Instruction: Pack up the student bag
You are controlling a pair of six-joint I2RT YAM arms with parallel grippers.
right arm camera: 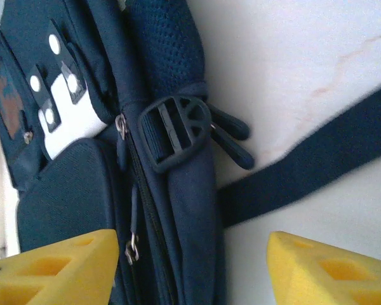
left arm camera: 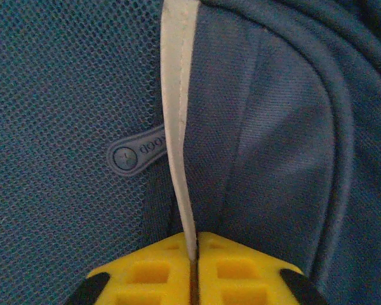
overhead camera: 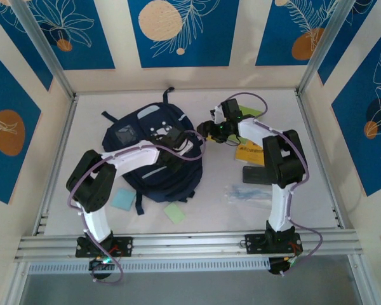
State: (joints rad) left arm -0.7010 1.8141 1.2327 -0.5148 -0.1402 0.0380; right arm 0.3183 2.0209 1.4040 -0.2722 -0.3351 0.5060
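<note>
**Left end effector clamped on the bag's pale trim, right one open beside it**

The student bag (overhead camera: 146, 124) lies flat on the white tabletop (overhead camera: 82, 140), left of the middle and closer to the far edge than the near one. Its carry loop points at the far edge and its light grey patches face up.

The left arm bends over the bag from the near left corner. The left end effector (left arm camera: 193, 251) is down on the fabric of the bag's right half. Close up, its yellow fingers (left arm camera: 152, 273) are pressed together with a pale strip of trim (left arm camera: 178, 95) caught between them. The strip runs straight up from the fingertips, with blue mesh (left arm camera: 57, 127) on one side and smooth blue cloth on the other. A small rubber pull tab (left arm camera: 136, 154) lies on the mesh just beside the strip.

The right end effector (overhead camera: 211, 130) sits just off the bag's right side. Through its own camera its two yellow fingers (right arm camera: 51, 267) stand well apart with nothing gripped. Between them show the bag's zipped side, a dark plastic buckle (right arm camera: 174, 130), and a dark strap (right arm camera: 317, 165) trailing over bare tabletop.

Toward the right edge, a yellow-orange booklet (overhead camera: 251, 154) and a flat black item (overhead camera: 257, 173) lie partly under the right arm. A clear packet (overhead camera: 246, 192) with something blue inside lies nearer the near edge. A light blue paper square (overhead camera: 122, 199) and a green one (overhead camera: 175, 212) lie by the bag's near end.
</note>
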